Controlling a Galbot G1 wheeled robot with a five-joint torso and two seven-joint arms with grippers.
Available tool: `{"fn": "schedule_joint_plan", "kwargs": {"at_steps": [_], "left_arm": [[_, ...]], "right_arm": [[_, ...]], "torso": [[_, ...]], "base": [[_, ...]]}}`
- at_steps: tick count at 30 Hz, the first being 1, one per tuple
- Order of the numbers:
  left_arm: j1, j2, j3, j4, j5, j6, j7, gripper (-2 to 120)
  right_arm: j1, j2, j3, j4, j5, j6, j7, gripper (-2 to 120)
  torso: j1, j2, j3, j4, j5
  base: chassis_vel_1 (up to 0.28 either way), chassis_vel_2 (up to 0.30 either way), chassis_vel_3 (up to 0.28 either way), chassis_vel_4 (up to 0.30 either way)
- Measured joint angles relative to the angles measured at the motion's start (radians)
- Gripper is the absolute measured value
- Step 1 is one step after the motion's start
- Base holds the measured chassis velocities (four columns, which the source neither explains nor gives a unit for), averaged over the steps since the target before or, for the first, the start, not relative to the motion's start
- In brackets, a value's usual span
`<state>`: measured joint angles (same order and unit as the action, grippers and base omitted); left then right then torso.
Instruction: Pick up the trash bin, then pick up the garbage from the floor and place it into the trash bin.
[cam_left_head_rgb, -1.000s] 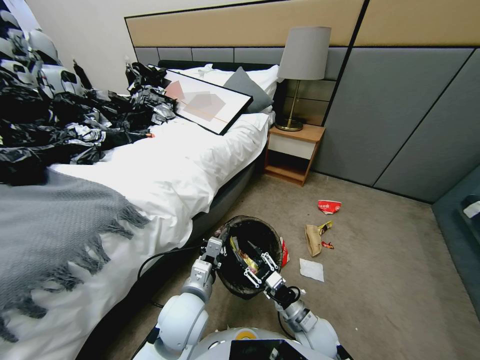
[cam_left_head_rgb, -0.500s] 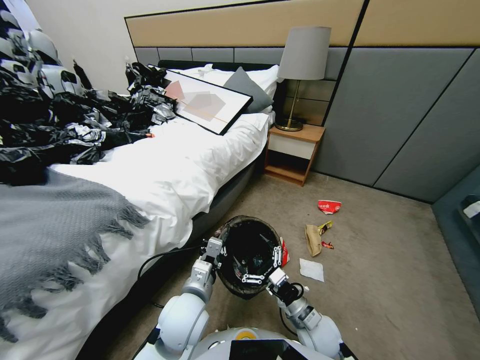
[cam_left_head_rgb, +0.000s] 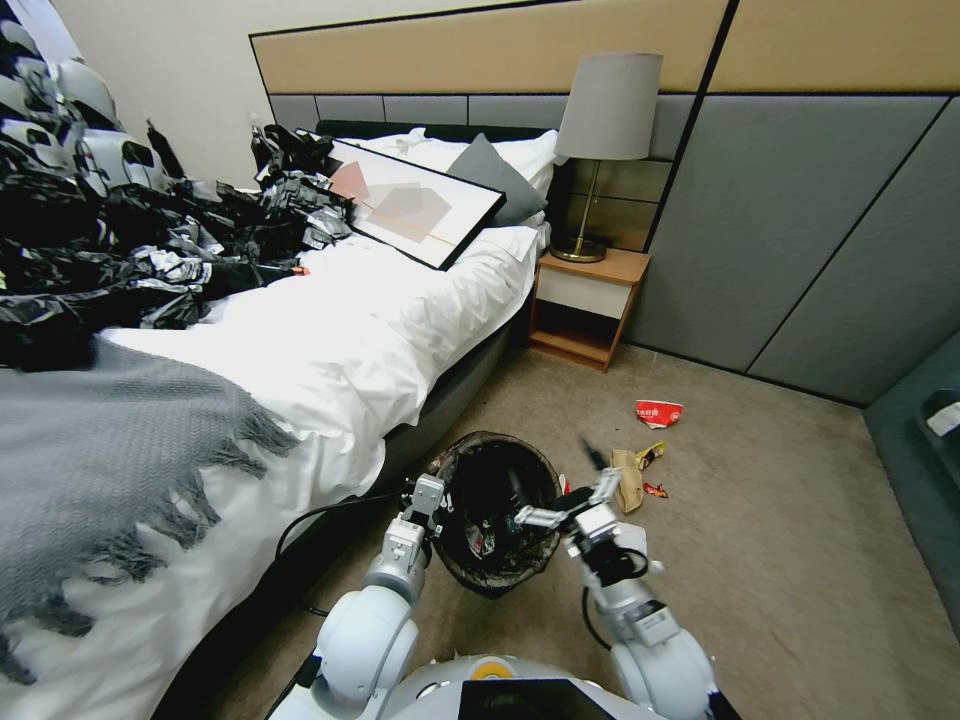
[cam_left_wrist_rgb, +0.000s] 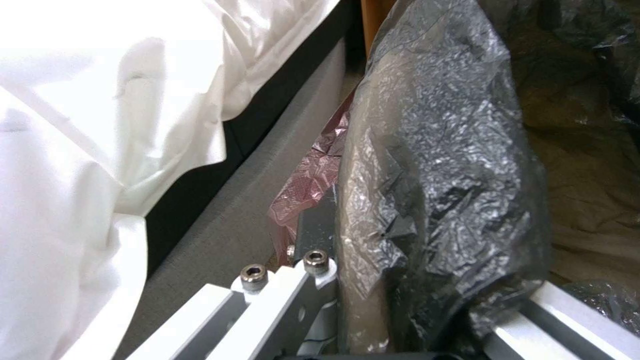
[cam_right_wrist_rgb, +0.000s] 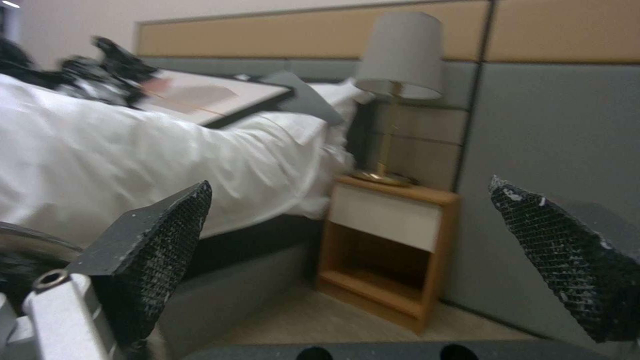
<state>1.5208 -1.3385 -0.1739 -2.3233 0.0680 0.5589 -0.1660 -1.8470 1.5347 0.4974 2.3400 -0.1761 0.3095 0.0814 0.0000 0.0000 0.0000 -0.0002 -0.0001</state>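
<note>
The trash bin (cam_left_head_rgb: 497, 512), round with a crinkled black liner (cam_left_wrist_rgb: 440, 165), hangs tilted beside the bed. My left gripper (cam_left_head_rgb: 432, 497) is shut on its rim, one finger (cam_left_wrist_rgb: 313, 235) outside the liner and one inside. Some litter lies in the bin's bottom (cam_left_head_rgb: 482, 540). My right gripper (cam_left_head_rgb: 572, 492) hovers just right of the bin's rim, open, with nothing between its black pads (cam_right_wrist_rgb: 153, 250). Garbage lies on the carpet beyond it: a crushed red-and-white cup (cam_left_head_rgb: 658, 412), crumpled brown paper (cam_left_head_rgb: 628, 478), a yellow wrapper (cam_left_head_rgb: 651, 453) and a small red wrapper (cam_left_head_rgb: 655, 490).
The bed (cam_left_head_rgb: 330, 340) with white sheets runs along my left, close to the bin. A wooden nightstand (cam_left_head_rgb: 585, 305) with a grey lamp (cam_left_head_rgb: 608, 110) stands against the grey panelled wall. Open carpet (cam_left_head_rgb: 800, 560) stretches to the right.
My right gripper has lifted out of the bin and swung to the right of its rim, open and empty. The left gripper and the bin have held still.
</note>
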Motion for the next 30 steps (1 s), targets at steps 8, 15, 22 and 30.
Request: {"fn": "schedule_joint_plan", "kwargs": {"at_steps": [8,15,22,30], "left_arm": [[0.013,-0.022,-0.011,-0.007,0.008,-0.004,-0.002,1],[0.016,-0.025,-0.024,-0.017,0.008,-0.006,-0.003,1],[0.019,-0.025,-0.024,-0.022,0.008,-0.006,-0.004,1],[0.024,-0.019,-0.023,-0.03,0.011,-0.006,-0.004,1]], "right_arm": [[-0.013,0.045,0.044,-0.012,0.053,-0.056,0.073,100],[-0.014,0.059,0.05,-0.024,0.068,-0.056,0.088,100],[-0.003,0.048,0.05,-0.02,0.102,-0.08,0.097,100],[0.072,0.008,0.073,-0.049,0.168,-0.175,0.1,100]], "torso": [[0.0,0.0,0.0,0.0003,0.0002],[0.0,0.0,0.0,0.0002,0.0001],[0.0,0.0,0.0,0.0002,0.0001],[0.0,0.0,0.0,0.0,0.0001]], "base": [[0.0,0.0,0.0,0.0],[0.0,0.0,0.0,0.0],[0.0,0.0,0.0,0.0],[0.0,0.0,0.0,0.0]]}}
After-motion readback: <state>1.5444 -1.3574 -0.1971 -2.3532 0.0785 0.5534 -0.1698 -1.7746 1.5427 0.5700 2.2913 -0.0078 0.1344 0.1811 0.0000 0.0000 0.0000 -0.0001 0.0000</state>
